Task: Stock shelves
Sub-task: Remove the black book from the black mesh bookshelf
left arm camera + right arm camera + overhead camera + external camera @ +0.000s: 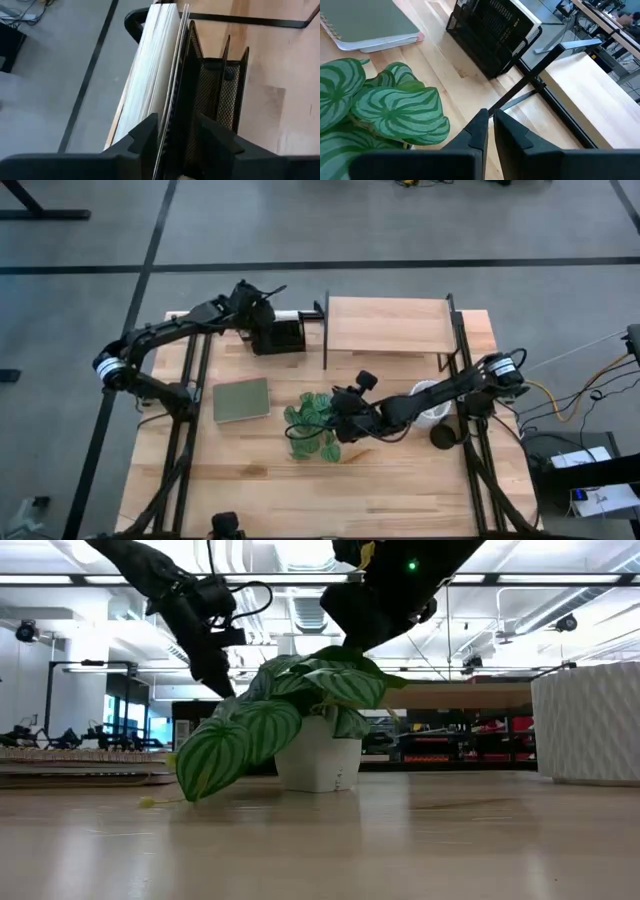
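Green notebook (pixel 241 400) beside potted plant (pixel 312 425); white, perhaps ribbed, pot (pixel 432 402) farther right

The shelves (pixel 387 325) are set at the tabletop's (pixel 250 480) far edge, right of centre. A mesh rack (pixel 277 337) holding a book (pixel 285 316) is placed just left of them, near the far-left corner. A notebook (pixel 241 400) is laid left of centre, a potted plant (pixel 315 423) beside it at mid-table. A ribbed pot (pixel 432 402) is stood near the right edge.

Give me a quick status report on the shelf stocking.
Left gripper at the book rack, fingers parted. Right gripper shut, empty, above the plant. Shelves bare. Nothing in the way.
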Controlling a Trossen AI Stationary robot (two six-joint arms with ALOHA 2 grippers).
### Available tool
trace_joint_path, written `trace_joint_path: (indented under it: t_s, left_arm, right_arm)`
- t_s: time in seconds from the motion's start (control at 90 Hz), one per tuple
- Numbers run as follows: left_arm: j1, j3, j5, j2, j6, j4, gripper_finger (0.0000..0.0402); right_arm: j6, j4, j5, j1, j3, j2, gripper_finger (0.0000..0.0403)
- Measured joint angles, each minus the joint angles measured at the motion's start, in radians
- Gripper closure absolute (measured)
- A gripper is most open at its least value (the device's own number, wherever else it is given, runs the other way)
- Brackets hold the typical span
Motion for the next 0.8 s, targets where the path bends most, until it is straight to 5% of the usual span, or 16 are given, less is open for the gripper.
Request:
trace_joint_path:
  t_s: [0.511, 0.8]
  left_arm:
    - [0.0, -0.073, -0.003, 0.0, 0.028, 0.005, 0.028]
    - [0.0, -0.074, -0.164, 0.001, 0.033, 0.081, 0.03]
  right_arm:
    - [0.0, 0.0, 0.0, 0.0, 0.0, 0.0, 0.0389]
    - [0.0, 0.0, 0.0, 0.0, 0.0, 0.0, 0.0389]
